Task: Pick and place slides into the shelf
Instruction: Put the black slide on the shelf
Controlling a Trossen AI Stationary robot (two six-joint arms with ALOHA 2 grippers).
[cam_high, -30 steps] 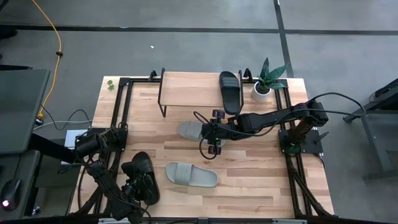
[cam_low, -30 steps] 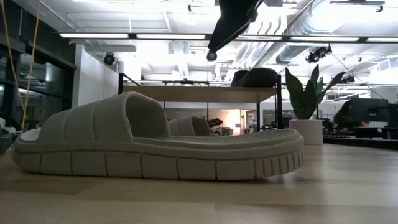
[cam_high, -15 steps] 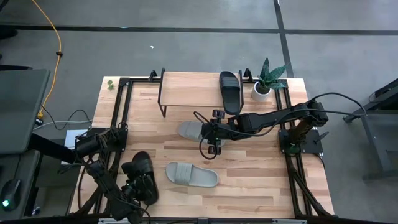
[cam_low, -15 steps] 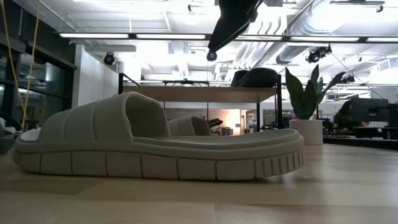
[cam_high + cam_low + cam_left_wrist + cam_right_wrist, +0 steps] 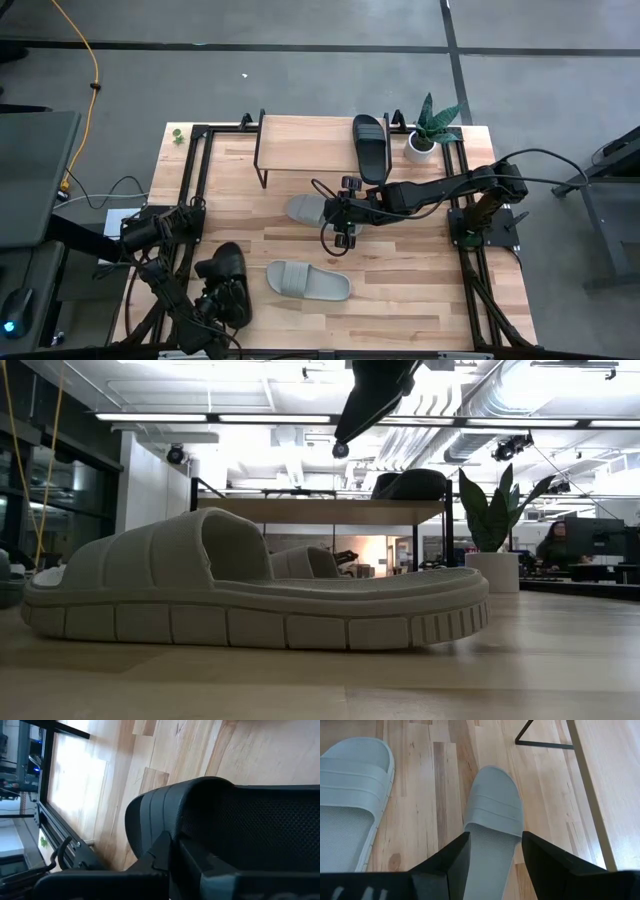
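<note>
**A:** What are the slides made of, and how many do you count?

**B:** Four, all moulded foam-like sandals with a wide ribbed strap. Two are light grey: one grey slide lies flat near the front middle of the table, its thick sole cut into chunky blocks along the edge in the low view; the other grey slide lies mid-table, in front of the shelf. Two are black: one black slide lies on the right end of the shelf, and the other black slide is at the front left corner of the table.

**A:** And the shelf itself?

**B:** A pale rectangular wood board on thin dark metal legs, standing at the back of the striped butcher-block tabletop. A small potted plant in a white pot stands just beside its right end.

**A:** How are the arms posed?

**B:** The left gripper is folded low at the front left corner, over the black slide there. Its wrist view is filled by that slide's ribbed strap and dimpled footbed, and the fingers are clenched on it. The right arm reaches long and nearly flat from the right side toward mid-table; the right gripper hangs over the heel end of the mid-table grey slide with its fingers spread apart, holding nothing.
</note>
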